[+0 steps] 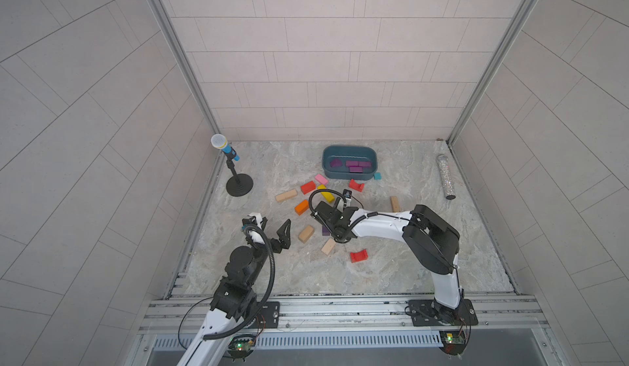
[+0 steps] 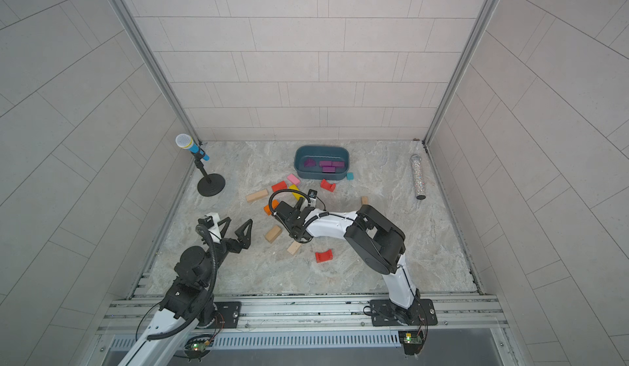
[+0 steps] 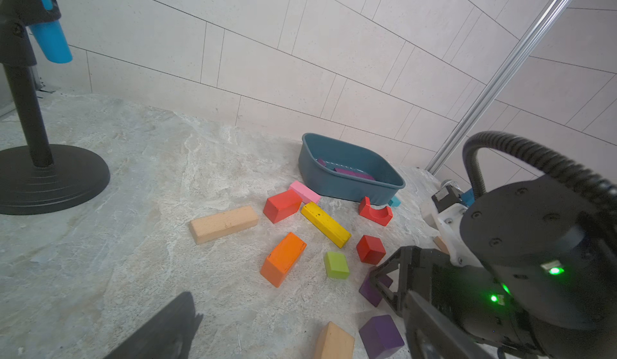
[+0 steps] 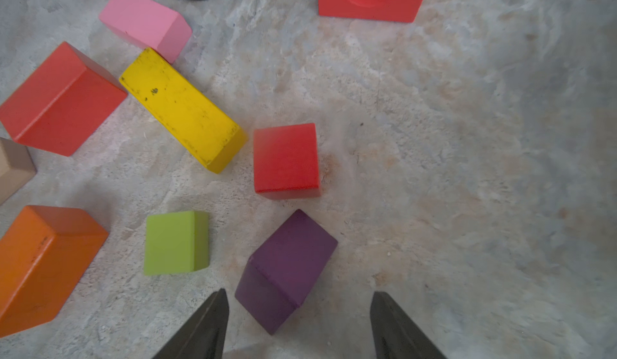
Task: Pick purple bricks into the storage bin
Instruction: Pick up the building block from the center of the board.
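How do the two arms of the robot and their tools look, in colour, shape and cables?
The left arm and right arm are alike: white links, black joint housings, each with a black ribbed hose. The left tool and right tool have two black, pointed, triangular fingers. Small green lights glow on the right arm.

Stock was: dark teal-blue oblong plastic storage bin [image 1: 340,176], one; dark-purple wooden bricks [image 4: 287,267], six; red wooden blocks [image 4: 286,158], four; bare wooden blocks [image 3: 223,229], four; orange block [image 3: 283,259], yellow block [image 3: 325,224], pink block [image 3: 304,191], green block [image 3: 336,265], teal block [image 1: 377,176], one each; microphone [image 1: 224,148], one; glittery tube [image 1: 446,176], one.
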Robot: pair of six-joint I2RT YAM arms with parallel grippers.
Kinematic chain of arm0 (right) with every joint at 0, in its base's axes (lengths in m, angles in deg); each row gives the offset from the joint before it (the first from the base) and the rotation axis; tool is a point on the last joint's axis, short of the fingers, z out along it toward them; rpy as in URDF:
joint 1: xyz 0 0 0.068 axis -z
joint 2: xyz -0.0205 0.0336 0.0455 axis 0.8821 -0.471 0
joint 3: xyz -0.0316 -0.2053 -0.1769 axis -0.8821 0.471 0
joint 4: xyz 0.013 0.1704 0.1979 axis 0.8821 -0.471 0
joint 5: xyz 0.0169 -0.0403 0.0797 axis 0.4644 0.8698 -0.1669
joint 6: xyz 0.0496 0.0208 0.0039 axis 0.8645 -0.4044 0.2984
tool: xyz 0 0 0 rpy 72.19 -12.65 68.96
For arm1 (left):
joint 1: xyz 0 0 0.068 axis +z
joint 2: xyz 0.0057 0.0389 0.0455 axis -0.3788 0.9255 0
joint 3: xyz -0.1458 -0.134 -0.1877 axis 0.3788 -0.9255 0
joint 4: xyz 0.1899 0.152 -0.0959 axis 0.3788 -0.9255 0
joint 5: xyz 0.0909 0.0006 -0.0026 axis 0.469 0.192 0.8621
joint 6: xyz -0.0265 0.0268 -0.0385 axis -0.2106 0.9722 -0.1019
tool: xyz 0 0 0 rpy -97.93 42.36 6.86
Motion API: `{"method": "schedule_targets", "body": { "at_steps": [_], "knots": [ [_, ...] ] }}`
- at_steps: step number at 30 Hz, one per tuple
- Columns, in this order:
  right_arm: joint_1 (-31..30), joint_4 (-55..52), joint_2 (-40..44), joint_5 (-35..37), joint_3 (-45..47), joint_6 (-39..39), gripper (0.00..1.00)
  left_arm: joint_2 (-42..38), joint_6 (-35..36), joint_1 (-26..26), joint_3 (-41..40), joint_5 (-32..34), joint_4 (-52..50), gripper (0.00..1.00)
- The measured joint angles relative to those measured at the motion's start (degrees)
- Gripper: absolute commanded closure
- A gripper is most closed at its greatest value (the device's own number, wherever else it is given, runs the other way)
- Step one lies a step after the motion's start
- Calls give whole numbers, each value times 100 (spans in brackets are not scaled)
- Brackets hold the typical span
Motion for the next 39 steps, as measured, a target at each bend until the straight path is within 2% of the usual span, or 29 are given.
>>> {"method": "schedule_targets", "body": {
  "at_steps": [11,25,35,39],
  "knots": [
    [31,122,-81,-17,-44,37,29,0,0,0,0,0,0,0],
    [197,286,-149,-125,-44,83,35,0,0,0,0,0,0,0],
    [234,507,-240,-297,-44,81,43,4,-2,0,0,0,0,0],
    [245,564,-249,-321,-44,79,50,17,-2,0,0,0,0,0]
  ]
}}
